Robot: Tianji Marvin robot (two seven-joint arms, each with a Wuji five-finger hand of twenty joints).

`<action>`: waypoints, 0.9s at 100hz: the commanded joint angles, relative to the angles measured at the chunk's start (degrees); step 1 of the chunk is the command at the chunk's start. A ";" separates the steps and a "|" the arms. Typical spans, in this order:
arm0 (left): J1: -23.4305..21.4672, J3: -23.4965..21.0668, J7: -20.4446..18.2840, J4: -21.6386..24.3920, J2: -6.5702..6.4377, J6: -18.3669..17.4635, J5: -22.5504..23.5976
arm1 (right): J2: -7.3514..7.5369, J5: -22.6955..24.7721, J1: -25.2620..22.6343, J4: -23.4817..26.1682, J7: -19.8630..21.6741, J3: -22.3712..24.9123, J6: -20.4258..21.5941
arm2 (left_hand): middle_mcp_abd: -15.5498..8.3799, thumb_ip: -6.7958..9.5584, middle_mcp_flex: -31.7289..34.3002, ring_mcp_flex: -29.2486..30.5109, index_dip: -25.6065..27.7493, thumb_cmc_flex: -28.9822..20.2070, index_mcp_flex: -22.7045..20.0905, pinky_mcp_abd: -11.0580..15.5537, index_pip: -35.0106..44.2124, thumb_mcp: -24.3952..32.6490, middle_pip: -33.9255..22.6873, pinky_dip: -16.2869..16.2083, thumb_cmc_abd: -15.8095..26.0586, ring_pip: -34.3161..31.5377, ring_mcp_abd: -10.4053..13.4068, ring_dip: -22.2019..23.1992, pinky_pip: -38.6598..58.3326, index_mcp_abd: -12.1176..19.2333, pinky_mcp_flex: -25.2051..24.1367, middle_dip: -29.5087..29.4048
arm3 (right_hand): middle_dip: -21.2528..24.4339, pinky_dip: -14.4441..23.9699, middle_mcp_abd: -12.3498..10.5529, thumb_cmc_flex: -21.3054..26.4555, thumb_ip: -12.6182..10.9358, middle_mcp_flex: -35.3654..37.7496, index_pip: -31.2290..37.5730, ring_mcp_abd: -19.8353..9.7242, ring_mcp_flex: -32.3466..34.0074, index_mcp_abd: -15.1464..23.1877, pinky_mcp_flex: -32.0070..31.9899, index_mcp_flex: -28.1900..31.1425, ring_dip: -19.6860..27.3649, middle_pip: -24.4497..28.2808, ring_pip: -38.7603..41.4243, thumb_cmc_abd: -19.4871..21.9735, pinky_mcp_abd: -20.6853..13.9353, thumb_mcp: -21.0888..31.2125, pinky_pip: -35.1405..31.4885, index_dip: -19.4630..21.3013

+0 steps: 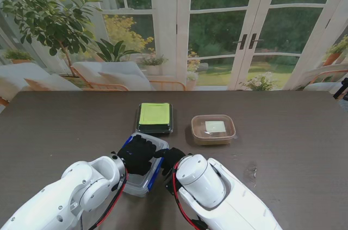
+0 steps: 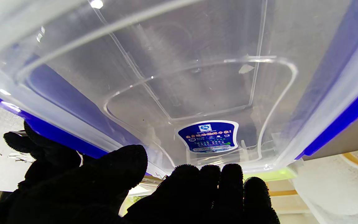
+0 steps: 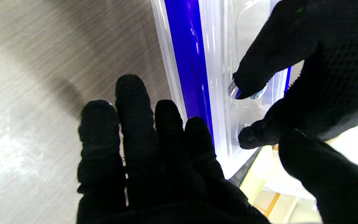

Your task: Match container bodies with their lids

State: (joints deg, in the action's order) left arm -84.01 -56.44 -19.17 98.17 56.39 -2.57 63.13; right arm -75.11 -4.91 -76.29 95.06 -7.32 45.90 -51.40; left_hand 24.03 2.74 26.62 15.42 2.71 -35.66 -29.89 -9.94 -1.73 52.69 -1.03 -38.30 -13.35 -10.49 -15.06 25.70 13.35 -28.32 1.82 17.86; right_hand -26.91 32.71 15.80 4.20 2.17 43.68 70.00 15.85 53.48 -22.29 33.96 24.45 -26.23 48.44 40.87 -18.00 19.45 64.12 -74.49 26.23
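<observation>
Near the table's front edge, the left hand (image 1: 138,153) lies flat, fingers side by side, on the clear blue-trimmed lid (image 1: 142,166), which seems to sit on its body but may not be snapped down, while the right hand (image 1: 172,157) hovers with fingers spread above the table at the lid's three o'clock side, holding nothing. Toward twelve o'clock the black box with the green lid (image 1: 155,117) and, at one o'clock, the brown tub (image 1: 213,129) both look closed, so this pairing seems the last. A blue sticker (image 2: 209,136) on the lid carries print too small to read.
</observation>
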 commanded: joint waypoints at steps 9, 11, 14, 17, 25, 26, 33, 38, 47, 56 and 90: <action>-3.34 2.65 -4.23 -7.00 -0.03 -0.10 -0.44 | -1.94 -1.13 0.12 0.95 1.19 -0.74 2.09 | -9.58 -6.70 2.31 -0.41 0.49 -0.10 -1.08 1.83 2.02 -15.93 -3.90 0.30 -11.78 0.36 0.68 -1.03 -2.08 10.71 -1.00 0.95 | -0.29 0.54 -5.30 -1.35 1.99 -3.05 -1.82 -1.22 -2.19 11.73 -9.26 -5.23 -0.52 0.99 1.24 -1.87 -2.02 -3.71 -1.54 0.75; -3.32 2.66 -4.20 -7.05 -0.02 -0.10 -0.52 | -1.96 -1.20 0.06 0.91 1.11 -0.72 2.24 | -9.54 -6.69 2.36 -0.40 0.50 -0.08 -1.15 1.88 2.05 -16.01 -3.92 0.29 -11.73 0.37 0.73 -1.02 -2.08 10.63 -1.00 0.96 | -0.29 0.55 -5.28 -1.30 1.98 -3.14 -1.79 -1.22 -2.26 11.72 -9.32 -5.24 -0.52 1.02 1.27 -1.89 -2.11 -3.69 -1.51 0.75; -3.29 2.69 -4.15 -7.14 -0.02 -0.12 -0.63 | -2.01 -1.30 -0.03 0.83 0.92 -0.70 2.48 | -9.63 -6.67 2.37 -0.33 0.49 -0.17 -1.06 1.90 2.01 -16.04 -3.93 0.29 -11.69 0.36 0.76 -1.01 -2.08 10.66 -1.00 0.96 | -0.30 0.57 -5.24 -1.29 1.98 -3.14 -1.78 -1.33 -2.20 11.75 -9.33 -5.32 -0.54 1.07 1.33 -1.93 -2.19 -3.69 -1.52 0.74; -3.26 2.71 -4.07 -7.23 -0.02 -0.15 -0.72 | -2.05 -1.42 -0.12 0.75 0.74 -0.68 2.80 | -9.58 -6.66 2.35 -0.35 0.50 -0.17 -1.10 1.90 2.03 -16.10 -3.92 0.29 -11.67 0.37 0.74 -1.00 -2.08 10.64 -1.01 0.96 | -0.29 0.60 -5.30 -1.25 1.97 -3.28 -1.76 -1.50 -2.21 11.75 -9.37 -5.43 -0.54 1.06 1.37 -1.86 -2.27 -3.63 -1.50 0.73; -3.20 2.73 -3.89 -7.42 -0.02 -0.30 -0.74 | -2.11 -1.56 -0.27 0.68 0.47 -0.65 3.12 | -9.62 -6.63 2.34 -0.37 0.50 -0.18 -1.12 1.95 2.04 -16.24 -3.92 0.29 -11.45 0.39 0.67 -0.99 -2.08 10.63 -1.02 0.96 | -0.30 0.68 -5.31 -1.21 2.00 -3.47 -1.68 -1.23 -2.34 11.77 -9.57 -5.56 -0.56 1.16 1.43 -1.85 -2.32 -3.55 -1.49 0.72; -3.19 2.73 -3.86 -7.44 -0.02 -0.32 -0.74 | -2.10 -1.54 -0.27 0.68 0.48 -0.66 3.12 | -9.61 -6.63 2.38 -0.37 0.49 -0.17 -1.06 1.96 2.02 -16.27 -3.94 0.29 -11.41 0.40 0.70 -0.99 -2.08 10.67 -1.02 0.97 | -0.29 0.69 -5.33 -1.22 2.00 -3.50 -1.67 -1.25 -2.28 11.77 -9.57 -5.56 -0.57 1.16 1.47 -1.90 -2.31 -3.56 -1.50 0.72; -3.19 2.68 -3.73 -7.53 -0.01 -0.43 -0.75 | -2.07 -1.24 -0.34 0.79 0.44 -0.60 3.00 | -9.63 -6.61 2.36 -0.38 0.49 -0.15 -1.07 1.93 2.02 -16.46 -3.93 0.29 -11.09 0.40 0.67 -0.96 -2.09 10.70 -1.06 0.98 | -0.29 0.79 -5.34 -1.30 2.04 -3.57 -1.66 -1.04 -2.45 11.99 -9.65 -5.58 -0.60 1.22 1.56 -1.97 -1.89 -3.64 -1.56 0.68; -3.29 2.51 -3.57 -7.46 0.01 -0.50 -0.58 | -2.05 -0.96 -0.39 0.93 0.26 -0.48 3.00 | -9.63 -6.59 2.37 -0.39 0.48 -0.16 -1.02 1.91 2.00 -16.63 -3.94 0.28 -10.86 0.40 0.65 -0.94 -2.09 10.78 -1.06 0.98 | -0.28 0.86 -5.32 -1.22 2.07 -3.57 -1.66 -0.65 -2.66 12.01 -9.95 -5.59 -0.72 1.26 1.79 -2.15 -1.42 -3.64 -1.54 0.66; -3.79 1.77 -3.02 -7.07 0.10 -0.65 0.03 | -1.68 0.90 -0.16 1.19 0.42 -0.54 3.02 | -9.54 -6.61 2.48 -0.23 0.48 0.17 -0.96 1.87 1.98 -17.14 -3.97 0.27 -10.04 0.33 0.59 -0.89 -2.06 10.83 -0.97 1.00 | -0.28 1.08 -5.52 -1.30 2.17 -3.49 -1.77 -0.10 -2.73 12.18 -9.99 -5.66 -1.04 1.32 2.49 -2.43 -0.83 -3.87 -1.73 0.58; -4.45 0.75 -1.88 -6.63 0.30 -0.78 0.09 | -1.19 3.50 0.20 1.67 0.72 -0.61 2.69 | -9.46 -6.64 2.70 -0.19 0.48 0.57 -0.99 1.78 2.00 -18.19 -4.04 0.27 -9.10 0.28 0.34 -0.82 -2.09 10.81 -1.05 1.04 | -0.25 1.35 -5.91 -1.57 2.20 -2.99 -2.05 0.56 -2.18 12.73 -9.18 -5.49 -1.25 1.31 3.09 -2.65 0.22 -4.29 -2.11 0.42; -7.67 -6.08 2.36 -2.08 1.25 -2.48 1.13 | 0.72 10.06 1.00 2.34 2.07 -0.73 3.55 | -9.16 -5.58 3.25 -0.07 0.35 0.46 -0.10 1.03 1.78 -27.07 -4.04 0.18 -2.27 0.31 -0.65 -0.73 -1.98 13.17 -0.80 1.13 | -0.29 1.58 -5.98 -1.73 1.76 -2.16 -7.34 0.81 -1.35 14.61 -8.13 -5.28 -1.12 0.80 2.88 -2.83 1.09 -5.38 -2.35 -1.96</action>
State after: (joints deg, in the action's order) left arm -88.93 -62.67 -15.09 98.16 58.11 -5.03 64.10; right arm -74.73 4.41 -75.27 96.96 -6.14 45.11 -48.53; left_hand 14.96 2.66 25.91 15.32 1.65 -35.76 -28.38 -9.48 -4.02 37.90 1.78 -38.21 -8.70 -9.28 -14.35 24.60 13.33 -19.09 1.75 17.36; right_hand -26.91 32.71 11.50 4.06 2.40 41.22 63.94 15.90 51.17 -9.40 33.92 21.26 -26.92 48.67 43.00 -18.36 19.32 59.55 -74.49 26.04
